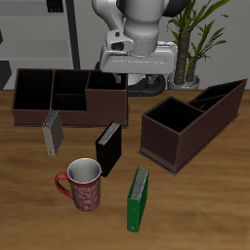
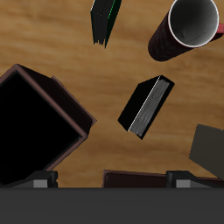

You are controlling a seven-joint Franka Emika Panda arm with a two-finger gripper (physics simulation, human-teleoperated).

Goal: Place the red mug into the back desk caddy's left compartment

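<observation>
Your gripper (image 1: pixel 114 70) hangs high over the back caddy (image 1: pixel 68 95), far from the table, and you can tell from the wrist view that its fingers are apart. The red mug (image 1: pixel 81 185) stands upright near the table's front edge, untouched, between the grey book (image 1: pixel 53 131) and green book (image 1: pixel 139 198). A black book (image 1: pixel 108 146) stands just behind it.

Robot arm (image 1: pixel 137 24): white, upright at the table's back, wrist bent downward. Gripper (image 1: pixel 117 76): dark, pointing down, empty; fingers wide apart in the wrist view.
</observation>
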